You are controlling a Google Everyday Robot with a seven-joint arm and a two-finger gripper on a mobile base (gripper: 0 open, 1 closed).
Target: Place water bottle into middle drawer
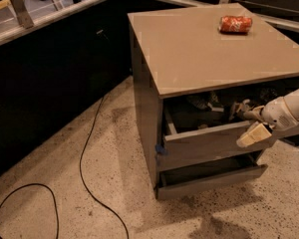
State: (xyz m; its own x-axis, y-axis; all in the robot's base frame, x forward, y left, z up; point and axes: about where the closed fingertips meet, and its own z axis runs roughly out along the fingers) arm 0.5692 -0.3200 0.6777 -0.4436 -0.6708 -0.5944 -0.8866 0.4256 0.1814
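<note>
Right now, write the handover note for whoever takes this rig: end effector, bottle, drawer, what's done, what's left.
End effector: comes in from the right, over the front of the open drawer and into its mouth. It holds nothing.
Water bottle: not clearly made out; only dim shapes show inside the drawer beside the end effector.
Red can: lies on its side on the cabinet top, not part of this job.
Done: the drawer is partly pulled out and the arm is at it.
Left: confirm the bottle is in the drawer, then draw the arm clear.
</note>
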